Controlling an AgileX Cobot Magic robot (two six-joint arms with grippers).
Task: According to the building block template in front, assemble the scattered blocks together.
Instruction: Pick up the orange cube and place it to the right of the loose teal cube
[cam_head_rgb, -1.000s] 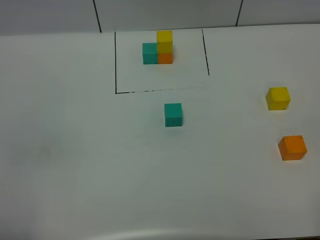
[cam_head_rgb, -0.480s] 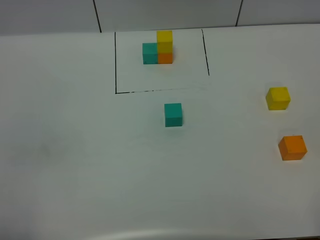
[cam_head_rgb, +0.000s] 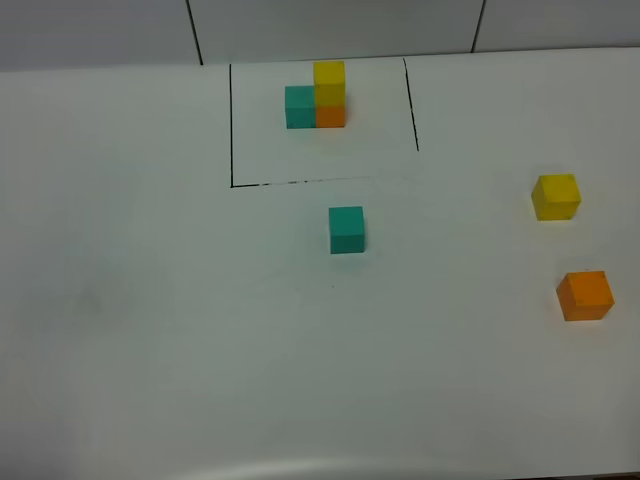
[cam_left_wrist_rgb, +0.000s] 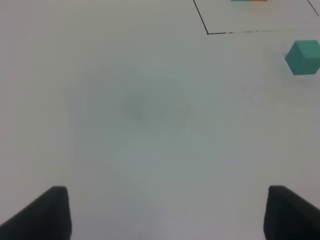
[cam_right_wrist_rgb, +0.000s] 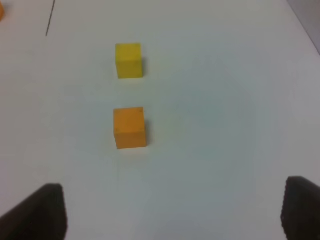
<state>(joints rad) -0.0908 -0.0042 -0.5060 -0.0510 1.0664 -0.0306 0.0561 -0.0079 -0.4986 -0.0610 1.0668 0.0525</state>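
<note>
Teal, orange and yellow cubes joined as the fixed building block template (cam_head_rgb: 316, 95) stand at the far side of the white table (cam_head_rgb: 150, 300) inside a thin black drawn frame (cam_head_rgb: 231, 120), evidently as the model to copy. The loose matte teal cube (cam_head_rgb: 347, 229) lies alone just in front of that frame, while the loose yellow cube (cam_head_rgb: 556, 196) and loose orange cube (cam_head_rgb: 585, 295) lie apart well off to the right, the orange straight ahead of the right gripper (cam_right_wrist_rgb: 172, 210). Both the left gripper (cam_left_wrist_rgb: 165, 210) and the right gripper hang over bare table, jaws apparently spread wide and empty, though only dark fingertips (cam_left_wrist_rgb: 52, 212) show, which reads as a ready stance for a first pick.
</note>
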